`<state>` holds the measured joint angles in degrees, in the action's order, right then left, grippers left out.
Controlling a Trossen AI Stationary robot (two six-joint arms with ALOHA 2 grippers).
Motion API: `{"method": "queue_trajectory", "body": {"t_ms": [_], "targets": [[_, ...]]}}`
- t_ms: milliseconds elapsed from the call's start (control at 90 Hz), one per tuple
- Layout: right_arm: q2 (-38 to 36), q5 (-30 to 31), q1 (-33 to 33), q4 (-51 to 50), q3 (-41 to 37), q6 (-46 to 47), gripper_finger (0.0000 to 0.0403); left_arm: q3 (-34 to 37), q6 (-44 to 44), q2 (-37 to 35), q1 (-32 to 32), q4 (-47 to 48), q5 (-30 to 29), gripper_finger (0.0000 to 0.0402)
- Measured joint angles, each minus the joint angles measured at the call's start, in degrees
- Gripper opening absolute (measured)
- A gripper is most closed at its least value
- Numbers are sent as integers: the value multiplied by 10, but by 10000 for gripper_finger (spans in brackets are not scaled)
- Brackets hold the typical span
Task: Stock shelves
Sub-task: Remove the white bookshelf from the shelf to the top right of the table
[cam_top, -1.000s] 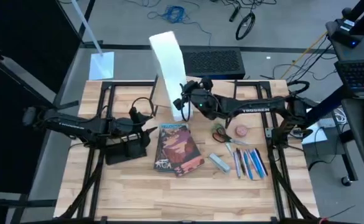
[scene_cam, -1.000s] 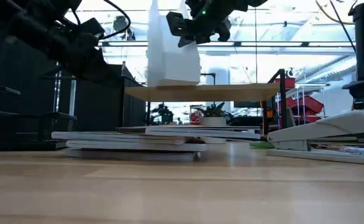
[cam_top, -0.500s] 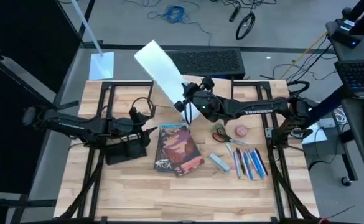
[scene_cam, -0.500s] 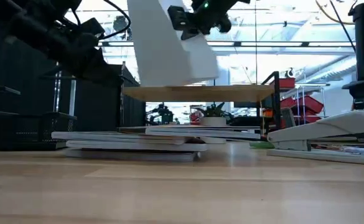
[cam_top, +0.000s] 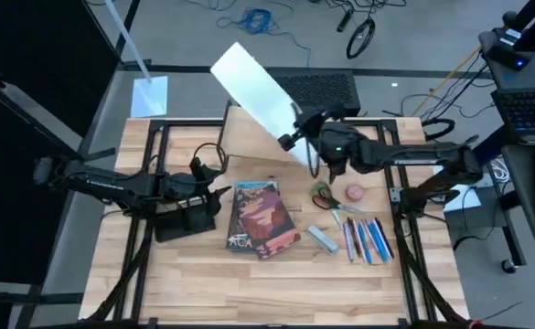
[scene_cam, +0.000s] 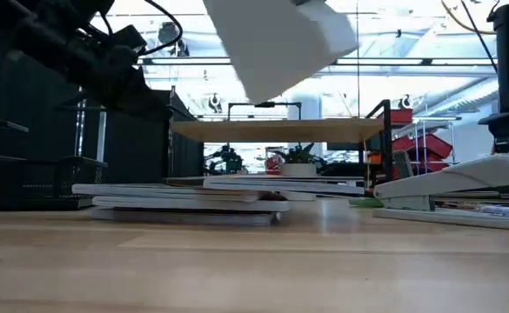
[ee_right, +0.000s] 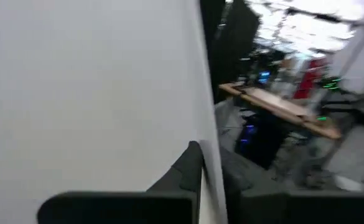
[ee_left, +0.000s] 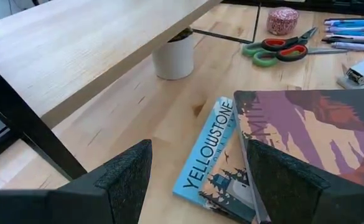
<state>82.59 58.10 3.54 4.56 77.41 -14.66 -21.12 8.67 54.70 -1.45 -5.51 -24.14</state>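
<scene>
Two fingers of the right gripper [cam_top: 296, 137] pinch a tilted white box [cam_top: 258, 91] above the shelf [cam_top: 249, 137] (top bare); left gripper [ee_left: 194, 180] spread beside books [cam_top: 260, 217], scissors [cam_top: 324, 195] near.

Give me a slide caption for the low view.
White file box lifted clear and tilted above the light-wood shelves, with stacked books and a stapler on the table.
</scene>
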Motion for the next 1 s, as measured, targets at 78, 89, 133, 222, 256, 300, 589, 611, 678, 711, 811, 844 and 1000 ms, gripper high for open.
{"method": "queue_trajectory", "body": {"t_ms": [78,89,133,222,256,300,589,611,678,711,811,844,1000], "targets": [[-26,37,0,2,0,-11,0,0,0,0,0,0,0,248],[-30,42,0,2,-1,-13,0,0,0,0,0,0,0,248],[-48,59,1,4,-9,-18,0,0,0,0,0,0,0,248],[-88,94,2,2,-34,-24,0,0,0,0,0,0,0,248],[-105,107,4,1,-46,-24,0,0,0,0,0,-1,0,248],[-129,127,6,-1,-67,-26,0,0,0,0,0,-1,0,248],[-298,232,35,5,-255,31,0,0,0,0,0,-5,0,248],[-309,236,39,6,-268,36,0,0,0,0,0,-6,0,248],[-339,236,51,7,-308,56,0,0,0,0,0,-17,0,248],[-350,237,57,6,-326,65,0,0,0,0,0,-23,0,248],[-371,234,75,6,-376,93,0,0,0,0,0,-42,0,248],[-375,233,81,6,-391,104,0,0,-1,0,0,-47,0,248],[-379,229,98,5,-451,164,0,0,-1,0,0,-60,0,248]]}}
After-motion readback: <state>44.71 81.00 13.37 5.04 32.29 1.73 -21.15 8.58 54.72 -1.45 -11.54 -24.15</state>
